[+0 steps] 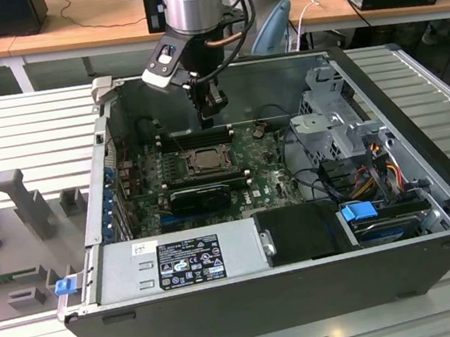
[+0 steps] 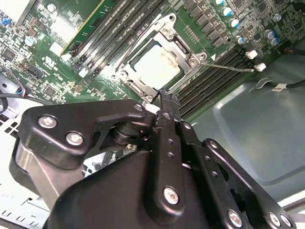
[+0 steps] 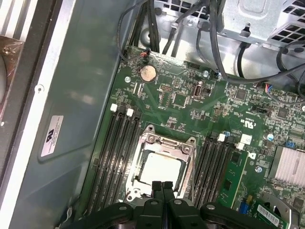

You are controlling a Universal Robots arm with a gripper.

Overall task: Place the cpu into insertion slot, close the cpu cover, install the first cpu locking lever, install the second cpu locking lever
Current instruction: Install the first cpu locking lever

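Silver-grey arm (image 1: 194, 5), black linkage jaws, silver screws (image 2: 170, 194), black cables (image 1: 246, 2)

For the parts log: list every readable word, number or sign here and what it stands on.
Black label on the silver power supply box: too small to read.
White sticker on the grey case wall: too blurred to read.
White print on the green circuit board: too small to read.
Nothing can be quoted.

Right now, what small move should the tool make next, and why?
Probably dip toward the lever: the cpu already lies under the closed cover, the lever seems to jut out loose, and the shut tool hangs just above.
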